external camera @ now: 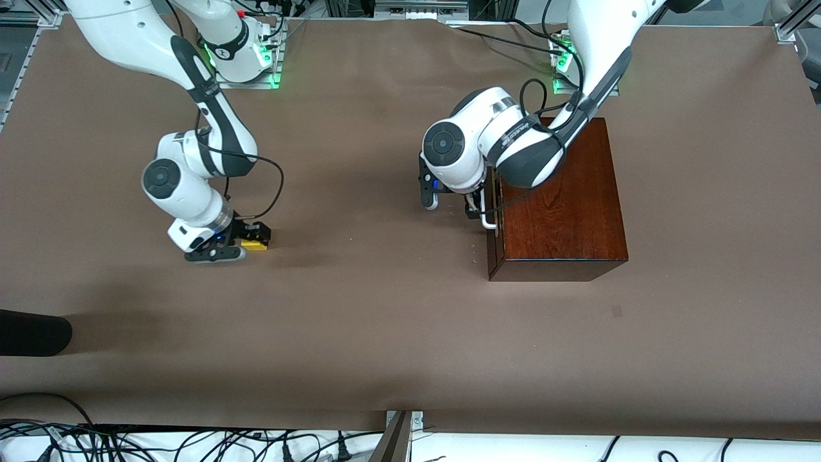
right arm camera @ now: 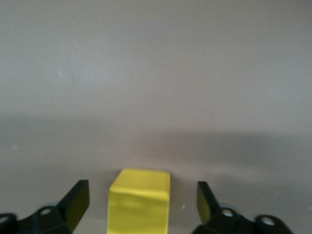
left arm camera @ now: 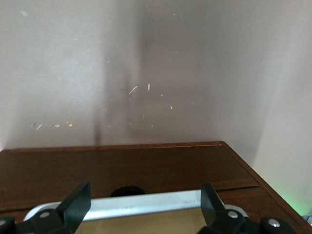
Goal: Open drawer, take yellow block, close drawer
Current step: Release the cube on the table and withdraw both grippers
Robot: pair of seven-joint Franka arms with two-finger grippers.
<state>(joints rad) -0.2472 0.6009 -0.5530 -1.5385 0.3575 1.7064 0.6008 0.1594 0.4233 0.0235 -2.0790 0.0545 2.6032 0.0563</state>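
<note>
On the brown matte table (external camera: 359, 321), toward the right arm's end, the yellow block (external camera: 255, 244) rests flat, a smooth square-edged cube between the spread fingers of the right gripper (external camera: 238, 246), untouched on both sides. Toward the left arm's end, the glossy mahogany box (external camera: 564, 205) holds the drawer (external camera: 495, 224), shut flush. The left gripper (external camera: 455, 204), fingers spread, straddles the white bar handle (left arm camera: 146, 204).

Right claw (external camera: 247, 247) low at the surface, fingers spread, left claw (external camera: 455, 204) higher, fingers apart, wrist bent sideways
</note>
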